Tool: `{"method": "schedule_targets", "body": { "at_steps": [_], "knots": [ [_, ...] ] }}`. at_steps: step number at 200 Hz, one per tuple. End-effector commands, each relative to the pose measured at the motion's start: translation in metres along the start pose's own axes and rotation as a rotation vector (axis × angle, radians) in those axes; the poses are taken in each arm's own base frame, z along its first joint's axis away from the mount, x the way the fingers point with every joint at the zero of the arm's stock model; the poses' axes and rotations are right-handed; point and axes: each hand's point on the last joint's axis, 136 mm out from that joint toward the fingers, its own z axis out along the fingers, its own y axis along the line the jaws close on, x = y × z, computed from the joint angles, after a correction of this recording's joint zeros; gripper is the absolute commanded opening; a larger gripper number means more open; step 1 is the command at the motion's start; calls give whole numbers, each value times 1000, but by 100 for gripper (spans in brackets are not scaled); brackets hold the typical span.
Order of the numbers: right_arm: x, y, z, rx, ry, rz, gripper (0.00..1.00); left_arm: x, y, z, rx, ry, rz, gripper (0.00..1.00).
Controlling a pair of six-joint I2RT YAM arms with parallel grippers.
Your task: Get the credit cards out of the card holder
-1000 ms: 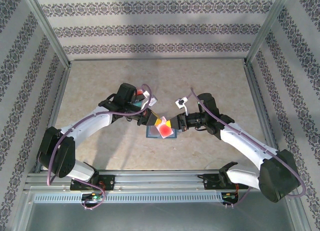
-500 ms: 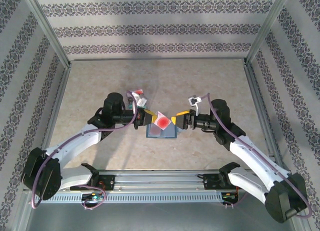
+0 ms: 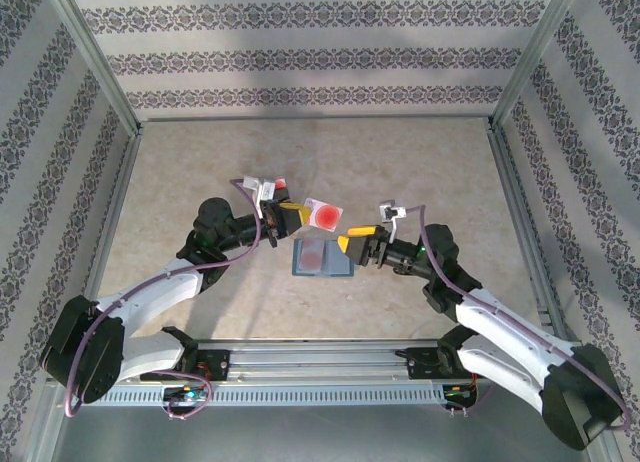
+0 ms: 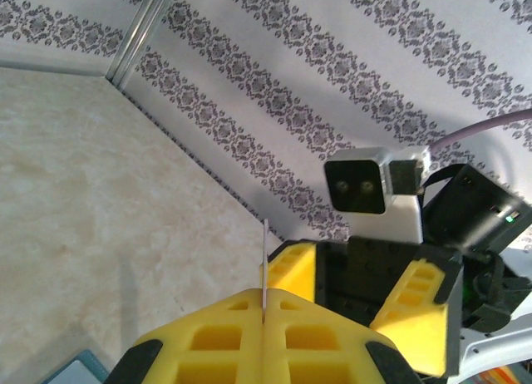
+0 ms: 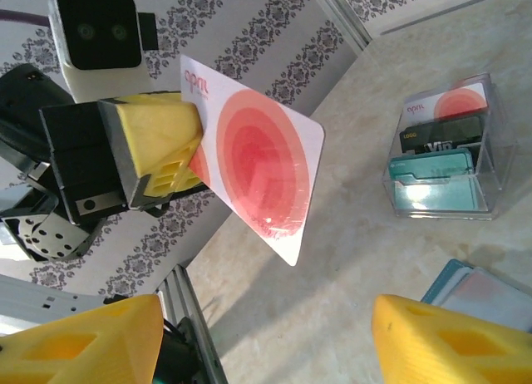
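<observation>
Table (image 3: 200,182): marbled top, with both your arms reaching to its middle.

Card holder (image 3: 335,264): lies open and flat near the centre. Your right gripper (image 3: 350,245) is in the air well above its right edge, jaws spread and empty.

Clear box (image 5: 440,151): stands on the table, apart from the holder.

Red-circle card (image 3: 322,213): in the air above the holder's far edge, free of the pockets. Your left gripper (image 3: 292,218) has its fingers pressed together on one end of it.

Step in hand, as I judge it: pass the freed card to your right gripper.
- The pinch is at one end, so the card could pivot. Move slowly and keep the squeeze.
- Let go only once your right gripper holds the card.
- Bring your right gripper to the card's free end.

Counts:
- holders: one
- cards in your grip: one
- cards standing in the box: three, namely a white-and-red card (image 5: 445,104), a dark card (image 5: 440,135) and a teal card (image 5: 436,189)
- cards left in the holder: a reddish patch shows on one panel, but I cannot tell how many are there
</observation>
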Motion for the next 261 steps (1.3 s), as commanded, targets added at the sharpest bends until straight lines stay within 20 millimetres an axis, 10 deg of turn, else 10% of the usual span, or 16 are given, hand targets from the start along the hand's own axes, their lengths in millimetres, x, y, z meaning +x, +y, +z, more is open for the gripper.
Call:
{"method": "schedule_targets", "body": {
  "at_steps": [1, 72, 130, 192, 261],
  "knots": [
    [-27, 17, 8, -60, -88, -57, 67, -13, -10, -1, 51, -66, 3, 0],
    [-41, 38, 30, -181, -63, -96, 49, -12, -11, -3, 60, -74, -10, 0],
    [-40, 43, 26, -195, -66, -106, 0, -11, -10, 0, 63, -62, -15, 0],
    [-27, 47, 14, -164, 34, -150, 0, -22, -30, 2, 97, 104, 112, 52],
    [-6, 48, 4, -121, 201, -194, 0, -20, -45, -4, 44, 426, 300, 60]
  ]
}}
